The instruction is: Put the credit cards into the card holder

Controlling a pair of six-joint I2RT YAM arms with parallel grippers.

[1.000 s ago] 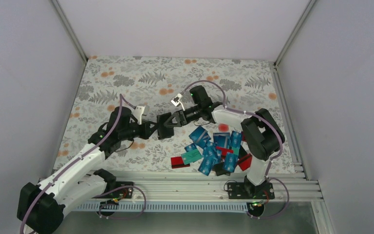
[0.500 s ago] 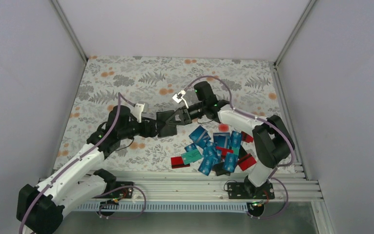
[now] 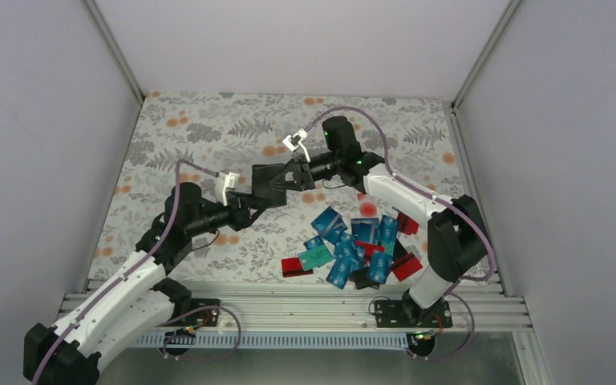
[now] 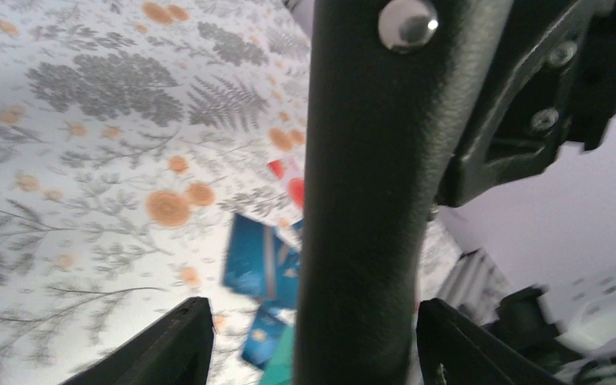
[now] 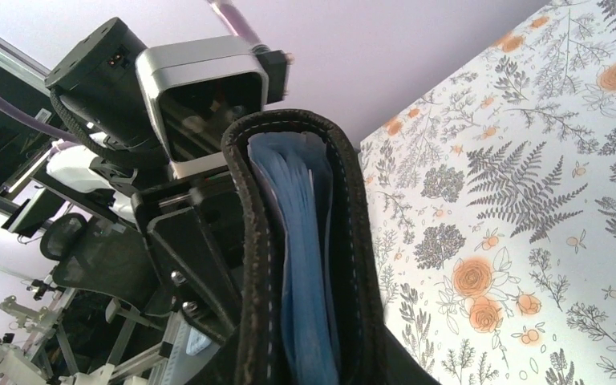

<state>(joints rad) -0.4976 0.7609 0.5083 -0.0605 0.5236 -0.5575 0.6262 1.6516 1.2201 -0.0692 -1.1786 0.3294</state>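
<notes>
Black holder point(image 3: 269, 183) sits farther from the cards point(image 3: 345, 245) than a second ago, held in the air over the table point(image 3: 208, 128). Your right gripper point(image 3: 293, 175) is clamped on one end of it. Your left gripper point(image 3: 250, 207), which pinched it before, now has its fingers point(image 4: 168, 345) apart, either side of the holder's other edge.

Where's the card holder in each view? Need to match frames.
Top external: card holder at centre, lifted off the table, gripped by the right pincer.
Left wrist: card holder is the dark upright band mid-frame, seen edge-on.
Right wrist: card holder at bottom centre, blue inner slots toward the camera.
Shared landmark: the floral table cover.
</notes>
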